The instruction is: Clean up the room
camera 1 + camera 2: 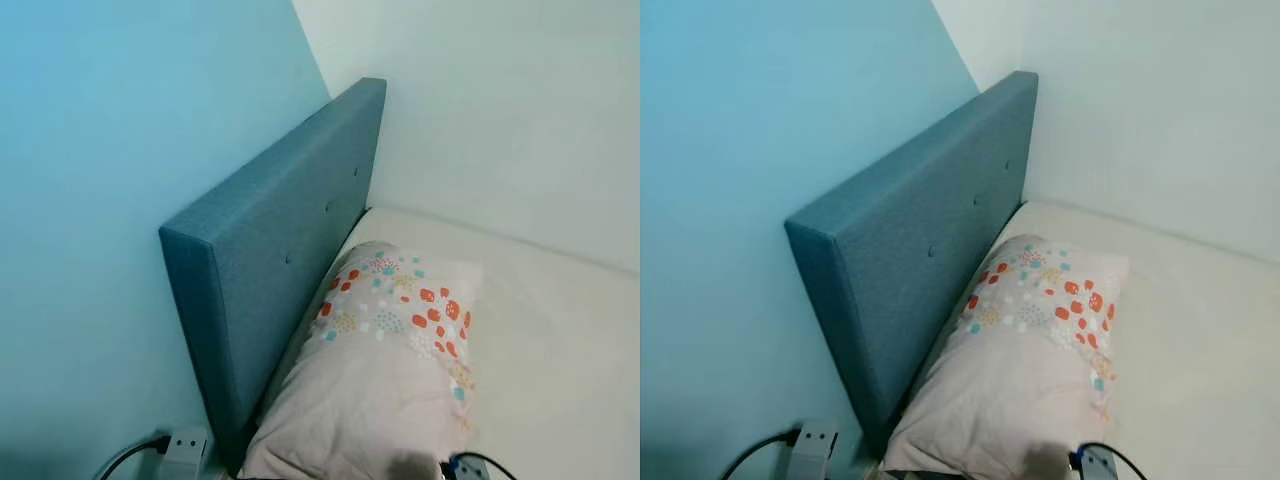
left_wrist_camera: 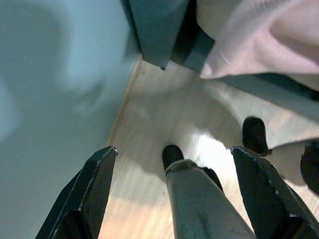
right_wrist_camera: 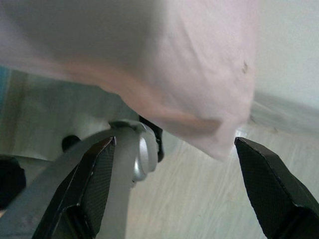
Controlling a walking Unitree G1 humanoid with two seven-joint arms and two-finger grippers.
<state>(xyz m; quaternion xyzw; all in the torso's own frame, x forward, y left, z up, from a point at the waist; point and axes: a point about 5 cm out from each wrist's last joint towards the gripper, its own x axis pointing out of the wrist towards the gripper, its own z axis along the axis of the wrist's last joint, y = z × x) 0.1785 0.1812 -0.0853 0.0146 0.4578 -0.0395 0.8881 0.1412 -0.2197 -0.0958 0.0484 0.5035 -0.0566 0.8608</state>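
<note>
Left hand spread wide over floor; no legible writing.

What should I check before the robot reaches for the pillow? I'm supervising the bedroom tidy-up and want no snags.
1. Pillow in reach and in view: ok, it lies on the mattress against the blue headboard.
2. Left gripper open and holding nothing: ok, fingers apart above the wooden floor.
3. Right gripper open and holding nothing: ok, fingers apart just below the pillow's overhanging edge.
4. Pillow free of other things on top: ok.
5. Left wrist camera and its cable by the wall, beside the headboard: cannot tell whether they would snag.
6. Firm footing by the bed: cannot tell.
</note>
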